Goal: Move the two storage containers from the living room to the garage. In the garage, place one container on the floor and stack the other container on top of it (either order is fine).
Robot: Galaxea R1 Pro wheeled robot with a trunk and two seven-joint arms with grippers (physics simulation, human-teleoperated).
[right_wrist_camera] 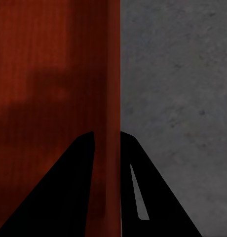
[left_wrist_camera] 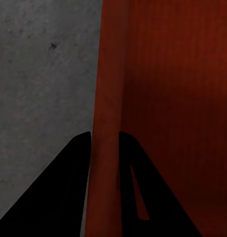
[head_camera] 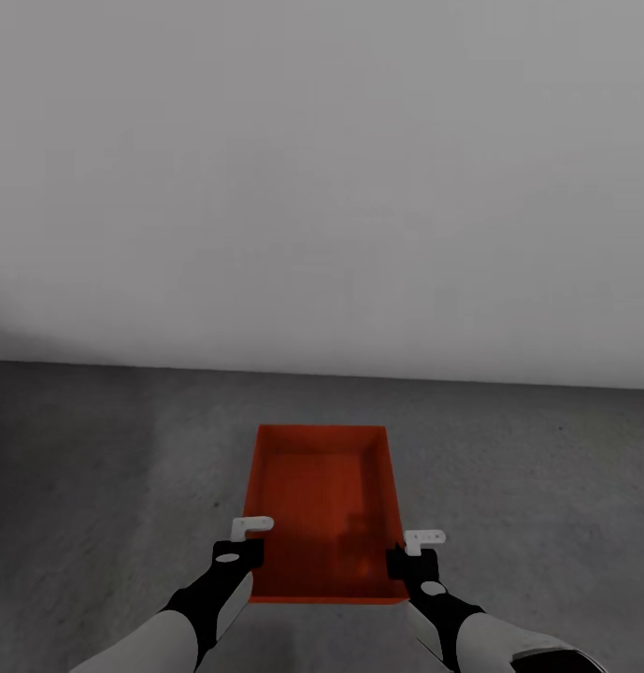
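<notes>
— Both arms are reaching forward at the near edge; what are they doing?

— Each is pinching a side wall of the storage container. The left claw is closing over the left rim, the right claw over the right, one finger inside, one outside.

— Why both sides?

— Likely to be keeping the wide box level.

— Where is it sitting?

— Low over the grey concrete floor, near the white wall; whether it's touching down, I cannot tell.
</notes>
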